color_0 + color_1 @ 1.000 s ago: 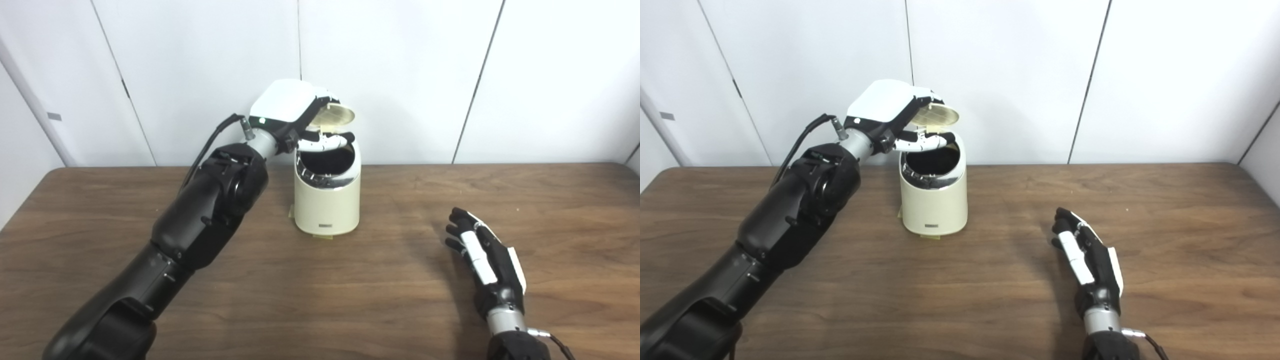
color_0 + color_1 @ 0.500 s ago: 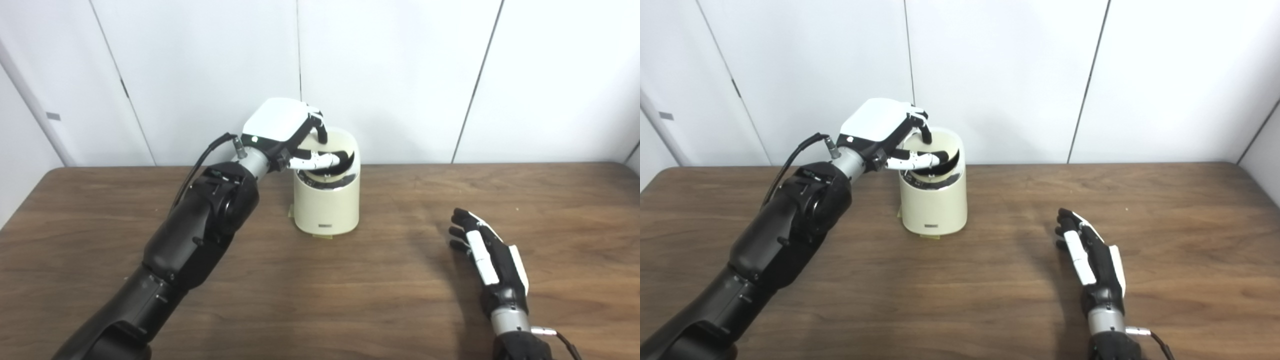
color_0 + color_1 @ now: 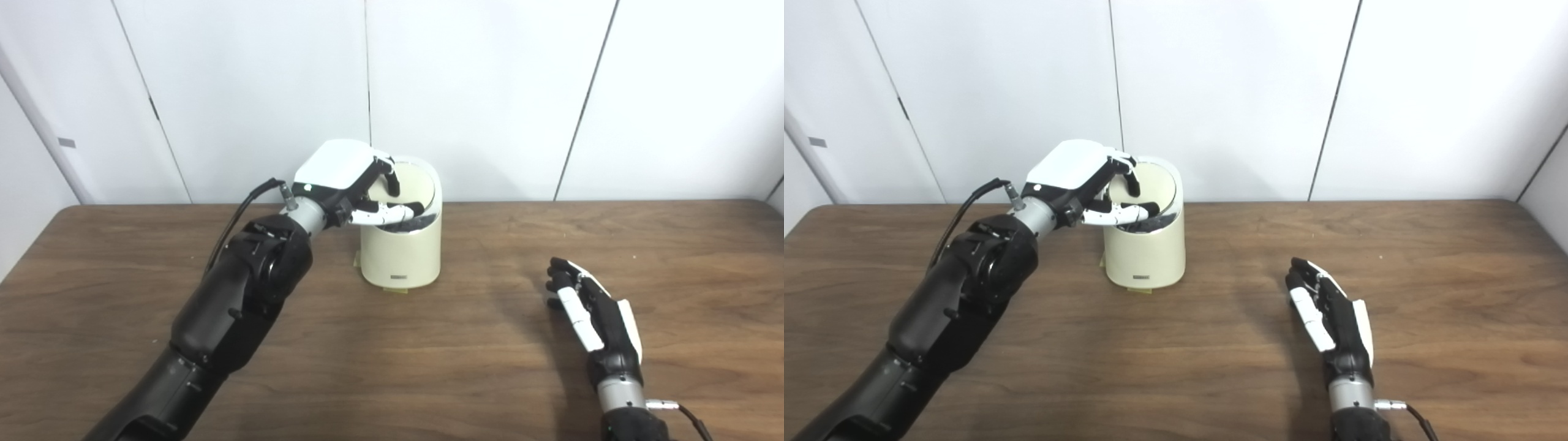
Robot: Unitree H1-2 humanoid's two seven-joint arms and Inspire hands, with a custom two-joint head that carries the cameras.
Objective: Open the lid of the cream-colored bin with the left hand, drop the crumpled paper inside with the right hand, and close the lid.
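The cream-colored bin (image 3: 401, 254) stands at the back middle of the table. Its round lid (image 3: 419, 184) lies tilted low over the mouth, with a dark gap still showing at the front. My left hand (image 3: 343, 174) is at the bin's left rim, part open at the lid: its fingers (image 3: 392, 177) curl over the top and the thumb reaches across underneath. My right hand (image 3: 1332, 318) hovers low over the table to the right, open and holding nothing. No crumpled paper is visible anywhere.
Bits of yellowish tape (image 3: 395, 291) stick out under the bin's base. The brown wooden table (image 3: 392, 367) runs wide to both sides, and white wall panels stand close behind the bin.
My left hand has brought the lid down from raised high to nearly flat on the bin. The right hand has drifted slightly but stays open.
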